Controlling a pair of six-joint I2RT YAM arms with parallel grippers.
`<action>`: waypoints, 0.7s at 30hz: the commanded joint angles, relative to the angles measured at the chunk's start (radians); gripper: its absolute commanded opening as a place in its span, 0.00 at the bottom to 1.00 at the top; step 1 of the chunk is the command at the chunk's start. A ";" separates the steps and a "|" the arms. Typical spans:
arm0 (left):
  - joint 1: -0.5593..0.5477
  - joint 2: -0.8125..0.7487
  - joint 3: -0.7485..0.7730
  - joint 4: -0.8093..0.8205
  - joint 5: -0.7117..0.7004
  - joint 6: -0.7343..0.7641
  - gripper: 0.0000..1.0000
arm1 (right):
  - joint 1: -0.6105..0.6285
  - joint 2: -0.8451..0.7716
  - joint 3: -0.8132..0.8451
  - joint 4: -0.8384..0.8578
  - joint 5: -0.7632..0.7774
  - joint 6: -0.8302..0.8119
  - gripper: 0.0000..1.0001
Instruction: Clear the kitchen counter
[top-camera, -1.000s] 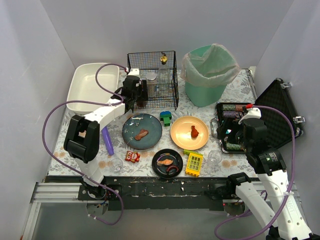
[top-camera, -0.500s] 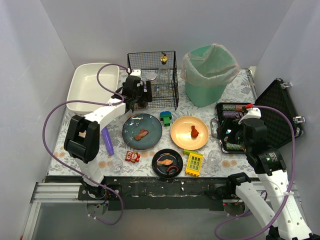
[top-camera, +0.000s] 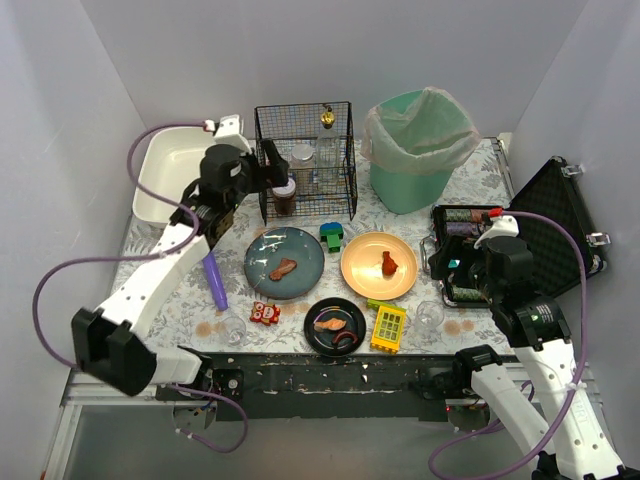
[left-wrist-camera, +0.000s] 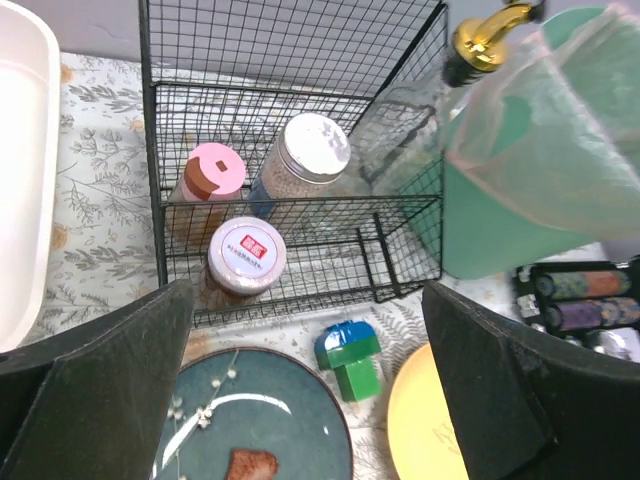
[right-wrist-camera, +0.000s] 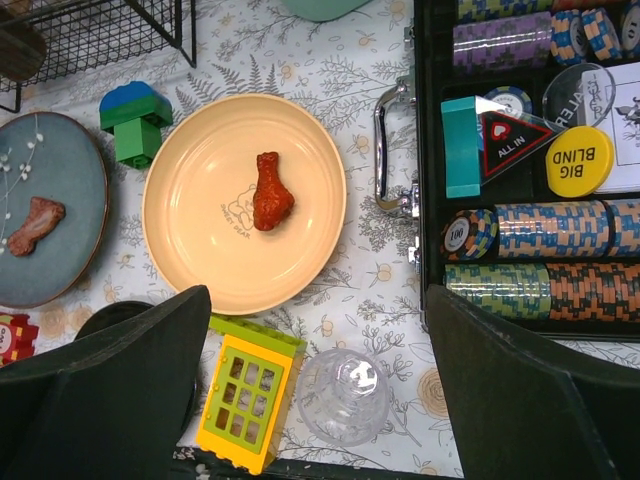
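Left gripper (left-wrist-camera: 308, 310): fingers spread wide, nothing between them, touching nothing; it hangs just in front of the rack (left-wrist-camera: 290, 130), over the white-lid jar (left-wrist-camera: 246, 252) at the rack's near left corner. A pink-lid jar (left-wrist-camera: 216, 170) and a grey-lid jar (left-wrist-camera: 312, 148) sit deeper in the rack. Right gripper (right-wrist-camera: 318, 300): fingers also spread wide and empty, well right of the rack, above the strip between the yellow plate (right-wrist-camera: 210, 240) and the chip case (right-wrist-camera: 520, 160). The counter (top-camera: 470, 185) lies under the rack and runs out from it on every side. You don't pick it up: it looks like a stiff fixed top, so you take hold of the things on it. Its cloth looks soft, so I'd expect it to bunch or drag if your fingertips scrape it; come down short of it. In front of the rack are the blue plate (left-wrist-camera: 300, 410) and a green block (right-wrist-camera: 135, 120). Nearer you from there are the yellow block (right-wrist-camera: 245, 390) and a clear cup (right-wrist-camera: 343, 395). The plates look hard and slick and carry food, like the drumstick (right-wrist-camera: 270, 190), so pinch a rim and keep them level. The cup is probably light and tippy; grip its wall gently. The blocks are likely the easy ones.
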 joint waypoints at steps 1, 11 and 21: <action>0.022 -0.163 -0.125 -0.083 -0.015 -0.083 0.98 | -0.003 -0.003 -0.006 0.069 -0.040 0.014 0.97; 0.056 -0.430 -0.389 -0.204 0.014 -0.251 0.98 | -0.001 0.085 -0.070 0.123 -0.176 0.048 0.98; 0.056 -0.512 -0.523 -0.224 0.042 -0.319 0.98 | 0.001 0.146 -0.141 0.177 -0.246 0.116 0.93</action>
